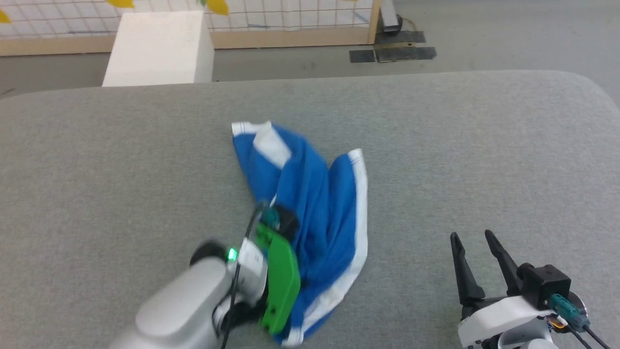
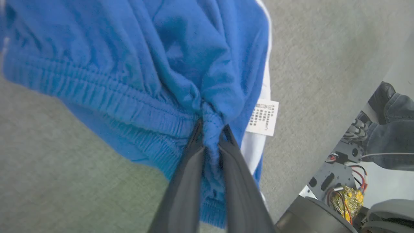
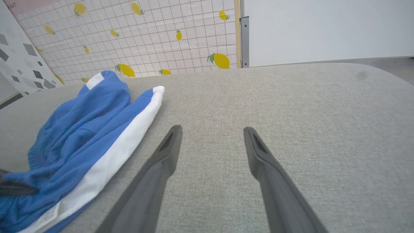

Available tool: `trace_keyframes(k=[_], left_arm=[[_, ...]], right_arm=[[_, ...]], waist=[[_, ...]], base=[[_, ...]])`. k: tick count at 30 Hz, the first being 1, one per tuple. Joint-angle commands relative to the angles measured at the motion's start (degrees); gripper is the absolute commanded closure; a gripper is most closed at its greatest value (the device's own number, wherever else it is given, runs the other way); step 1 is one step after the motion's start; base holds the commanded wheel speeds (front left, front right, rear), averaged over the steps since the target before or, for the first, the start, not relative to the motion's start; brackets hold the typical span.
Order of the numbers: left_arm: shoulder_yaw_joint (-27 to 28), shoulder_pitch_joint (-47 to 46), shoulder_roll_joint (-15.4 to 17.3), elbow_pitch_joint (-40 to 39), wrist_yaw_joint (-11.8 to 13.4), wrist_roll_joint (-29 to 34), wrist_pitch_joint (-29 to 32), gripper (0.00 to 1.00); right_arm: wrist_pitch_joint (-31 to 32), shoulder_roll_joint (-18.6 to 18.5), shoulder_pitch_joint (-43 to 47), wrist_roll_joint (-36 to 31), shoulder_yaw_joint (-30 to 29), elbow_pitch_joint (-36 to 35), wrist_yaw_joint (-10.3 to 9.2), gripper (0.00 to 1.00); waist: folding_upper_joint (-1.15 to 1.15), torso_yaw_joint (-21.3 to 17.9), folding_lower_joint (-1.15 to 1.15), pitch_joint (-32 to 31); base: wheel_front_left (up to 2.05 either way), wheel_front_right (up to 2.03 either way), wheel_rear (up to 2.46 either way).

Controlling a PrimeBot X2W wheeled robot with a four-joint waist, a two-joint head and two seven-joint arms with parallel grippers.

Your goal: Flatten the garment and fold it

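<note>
Grey woven cloth covers the wide worktop, and its far corners are rounded. Behind the far edge stand a white box and a wall with a pattern of yellow lemons.

The garment lies in a crumpled heap near the middle of the worktop, a little to the left and reaching toward the near edge. It is of a strong blue cloth with broad white stripes along its hems. One white-edged corner points to the far edge, another to the right. The gathered waistband is bunched together, and a small white tag with tiny print hangs just beside it.

The left gripper is clenched on a pinch of this waistband, with the blue cloth squeezed between its two dark fingers. The right gripper is released. Its fingers are spread wide with nothing between them, toward the near right corner and well apart from the garment.

From the garment to the right edge the worktop is bare. A broad bare band also runs along the far edge and on the left side. Past the near edge, in the left wrist view, the robot's base and a person's leg in jeans stand close by.
</note>
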Motion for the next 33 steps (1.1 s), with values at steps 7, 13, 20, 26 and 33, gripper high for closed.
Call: trace_keyframes(k=[7,13,20,26,33], left_arm=[[2.8,5.1,1.8,-1.0,3.1,-6.5,2.0,0.0],[14.4,6.3,1.6,-5.6,7.6,-12.9,-7.6,0.0],[28.3,12.1,3.6,-8.0,12.1,-6.4,-37.0,0.0],[33.4,20.6,2.7,-8.1,14.7,3.0,-50.0,0.0],[43.8,31.0,-6.1,-14.7,14.0,14.4,-50.2,0.0]], right_arm=[[-0.4,0.0,0.6,0.4,-0.3,0.5,-0.09,0.0],[-0.4,0.0,0.6,0.5,-0.3,0.6,-0.09,0.0],[-0.4,0.0,-0.1,0.5,-0.4,1.5,-0.09,0.0],[2.6,0.0,-1.7,1.2,-1.0,3.2,-0.09,0.0],[17.0,0.0,-10.3,-0.5,-1.8,6.9,-0.09,0.0]], waist=[[0.0,1.6,0.0,-0.8],[0.0,3.9,0.0,-2.4],[0.0,5.9,0.0,-3.8],[0.0,6.9,0.0,-4.1],[0.0,8.6,0.0,-3.2]], base=[[0.0,0.0,0.0],[0.0,0.0,0.0],[0.0,0.0,0.0],[0.0,0.0,0.0],[0.0,0.0,0.0]])
